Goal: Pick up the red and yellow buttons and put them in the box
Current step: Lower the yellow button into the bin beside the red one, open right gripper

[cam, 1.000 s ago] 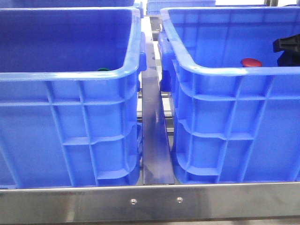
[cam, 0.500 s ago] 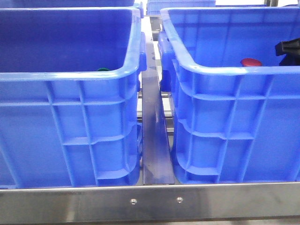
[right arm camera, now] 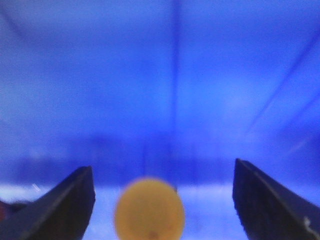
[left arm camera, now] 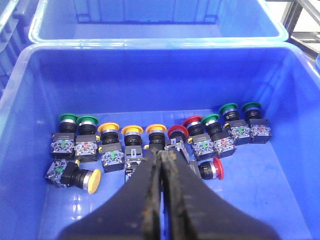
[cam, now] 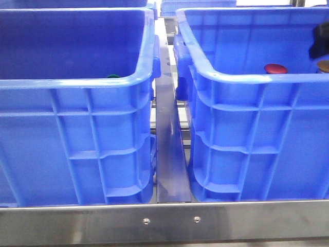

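Observation:
In the front view the right blue box [cam: 241,77] holds a red button [cam: 275,68] and a yellow-orange button [cam: 324,65] at the frame's right edge. My right gripper [cam: 320,43] hangs just above the yellow one. In the right wrist view the right gripper [right arm camera: 162,167] is open, and the blurred yellow cap [right arm camera: 149,209] lies between its fingers [right arm camera: 70,205] without touching them. My left gripper [left arm camera: 161,155] is shut and empty above the other crate [left arm camera: 30,75], over a row of red [left arm camera: 192,121], yellow [left arm camera: 132,130] and green-capped buttons.
The left crate [cam: 77,82] shows a green cap [cam: 112,76] just over its rim. A steel divider [cam: 168,149] runs between the crates and a steel rail [cam: 164,221] crosses the front. Another blue crate [left arm camera: 150,25] stands behind.
My right gripper has moved up and to the right inside the right box. The yellow cap now shows below it. The red button has not moved.

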